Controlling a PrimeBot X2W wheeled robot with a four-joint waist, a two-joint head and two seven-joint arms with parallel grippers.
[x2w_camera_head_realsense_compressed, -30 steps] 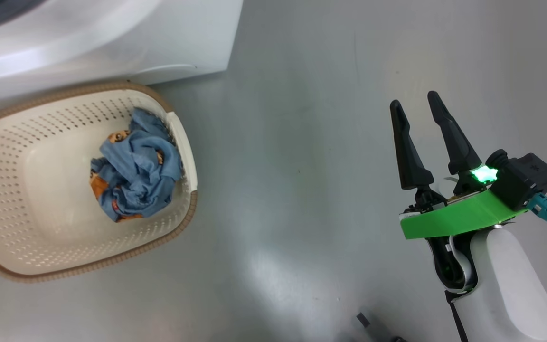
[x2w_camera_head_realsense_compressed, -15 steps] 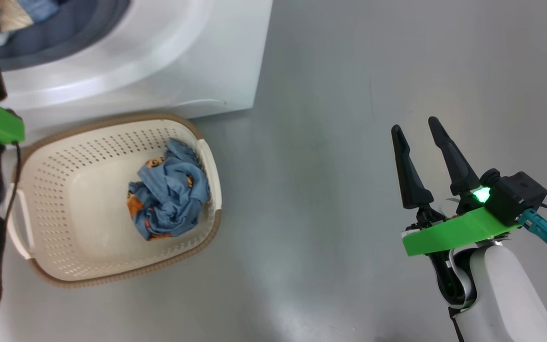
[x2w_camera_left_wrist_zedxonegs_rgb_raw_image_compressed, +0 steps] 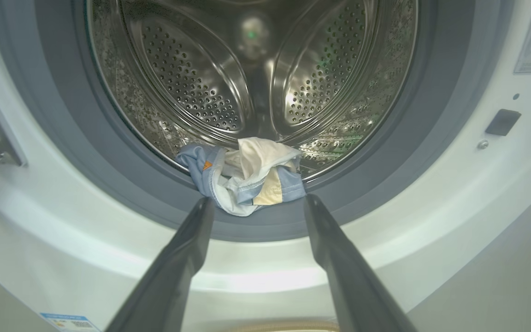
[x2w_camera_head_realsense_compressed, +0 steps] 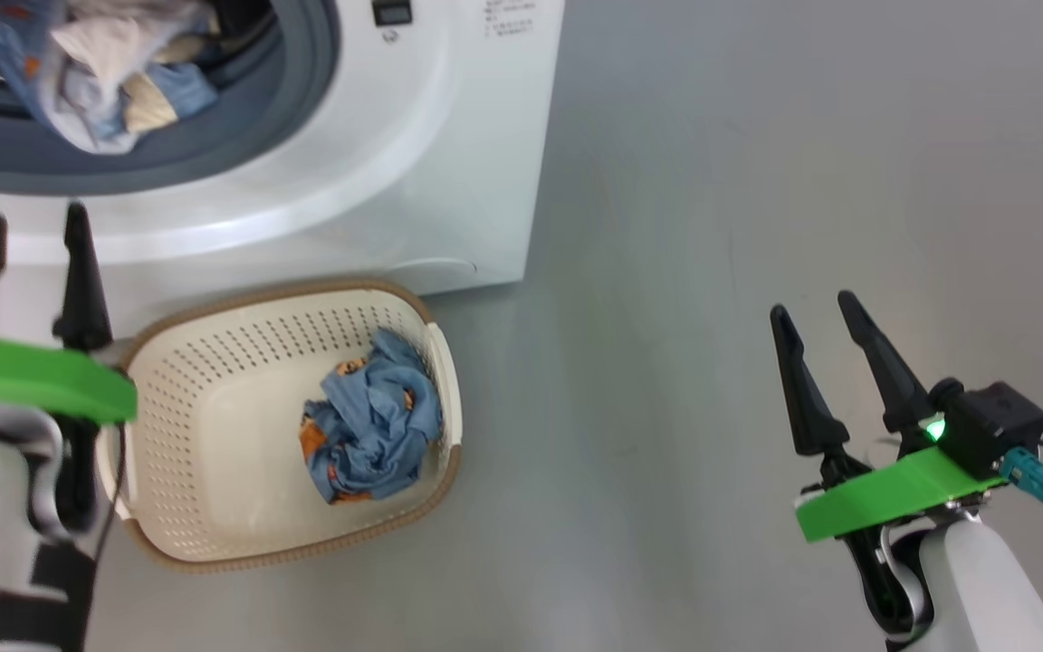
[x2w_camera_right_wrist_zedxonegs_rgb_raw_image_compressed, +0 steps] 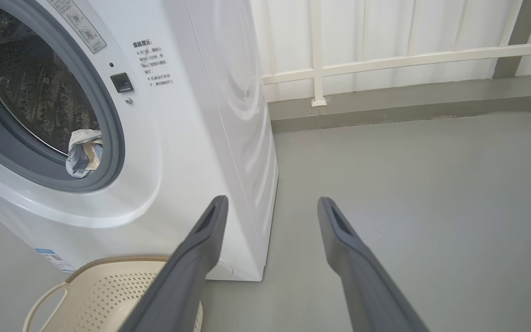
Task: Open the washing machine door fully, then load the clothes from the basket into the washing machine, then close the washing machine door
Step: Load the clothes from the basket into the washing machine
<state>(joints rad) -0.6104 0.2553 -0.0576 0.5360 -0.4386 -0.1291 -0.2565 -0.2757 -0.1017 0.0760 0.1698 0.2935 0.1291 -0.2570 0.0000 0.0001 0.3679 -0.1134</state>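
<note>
Item 1, washing machine [x2w_camera_head_realsense_compressed: 449, 181]: mouth uncovered, so you may take the door-opening step as done; grey gasket [x2w_camera_left_wrist_zedxonegs_rgb_raw_image_compressed: 62, 152] and steel drum [x2w_camera_left_wrist_zedxonegs_rgb_raw_image_compressed: 247, 78] lie exposed before your left wrist.

Item 2, clothes, first bundle [x2w_camera_left_wrist_zedxonegs_rgb_raw_image_compressed: 247, 175]: at the drum's lower lip, partly draped over the gasket; judged likely to foul the door unless you push it deeper.

Item 3, clothes, second bundle [x2w_camera_head_realsense_compressed: 372, 444]: crumpled against the wall of the basket [x2w_camera_head_realsense_compressed: 214, 554] on your right side; not yet loaded.

Item 4, basket: on the floor [x2w_camera_head_realsense_compressed: 757, 181], close against the machine's foot and below the mouth; presumably set there so your lift is short.

Item 5, left claw [x2w_camera_head_realsense_compressed: 35, 217]: jaws wide, holding nothing; beside the basket's left end, fingers aimed at the mouth, first bundle near the tips; whether they touch it you cannot tell.

Item 6, right claw [x2w_camera_head_realsense_compressed: 811, 305]: jaws wide, holding nothing; over bare floor, well apart from the basket, seemingly parked clear of the work.

Outstanding, by judgement: second bundle, then door; your left claw is the nearer.
</note>
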